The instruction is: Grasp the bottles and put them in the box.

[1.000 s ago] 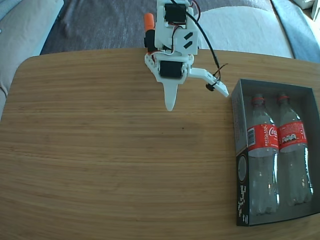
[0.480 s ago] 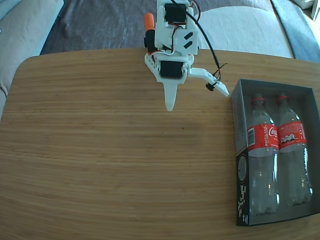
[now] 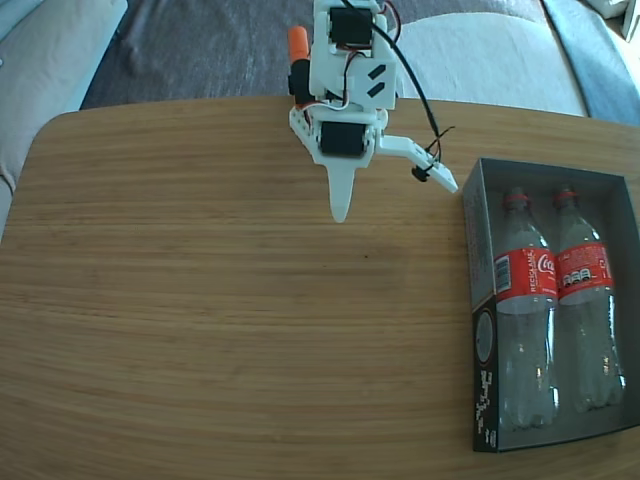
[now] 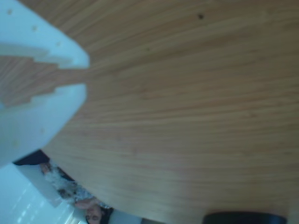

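- Nothing is moving between the earlier frames and now: bottles, box and arm are sitting exactly where they were.
- Both bottles, the left bottle (image 3: 524,310) and the right bottle (image 3: 589,305), are lying side by side inside the box (image 3: 482,300), necks pointing toward the table's far edge, red labels facing up and touching or nearly touching each other.
- That box is resting at the table's (image 3: 200,300) right edge, its near end close to the near right corner.
- So the task is looking finished; no bottle is waiting outside the box.
- Away from it, the gripper (image 3: 341,212) is hanging over the far-middle part of the table, well apart from the box; in the wrist view the fingers (image 4: 44,112) are showing only a narrow gap, holding nothing.
- One white part with a small black piece is reaching toward the box's far left corner.
- Risk, as I judge it: any sideways swing is liable to clip that corner, nudging the box toward the right edge or rolling the bottles.
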